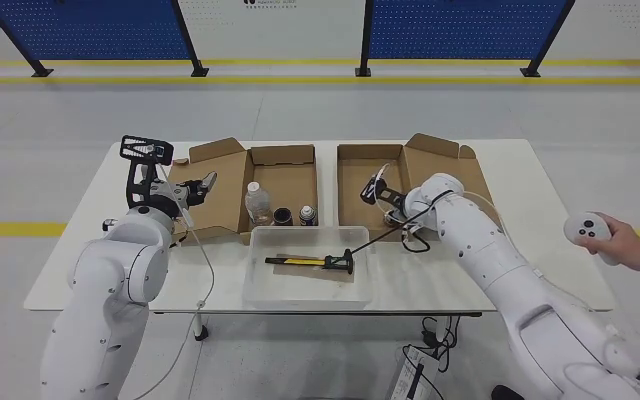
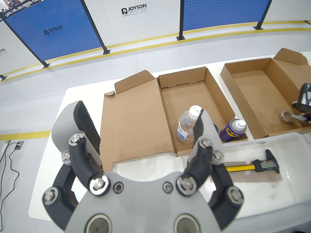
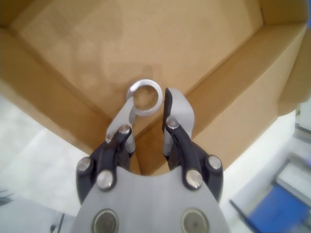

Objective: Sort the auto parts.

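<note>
Sorting looks partway done, judging from the shallow white tray (image 1: 262, 290) at the table's (image 1: 500, 270) near edge. A digital caliper (image 1: 310, 262) lies flat across the tray floor, not yet moved to a box.

Just beyond the tray's left half is the left cardboard box (image 1: 285, 160). A clear bottle (image 1: 258, 203), a dark jar (image 1: 283, 215) and a spray can (image 1: 307, 214) stand upright against the box wall nearest the tray, so this is probably the box for fluids and containers. The left gripper (image 2: 141, 109) hangs above the table to the left of the tray, over that box's folded-out lid. Its jaws are spread wide and hold nothing, which suggests it is waiting its turn.

Just beyond the tray's right half is the right cardboard box (image 1: 355, 170). A metal ring (image 3: 145, 112) lies flat on the box floor near the front right corner, by the lid. The right gripper (image 3: 148, 96) reaches down into that corner with its jaws parted around the ring. One finger touches the rim and the other is just beside it, so it does not appear to be squeezing the ring. This looks like the ring being set down among the hard parts.
</note>
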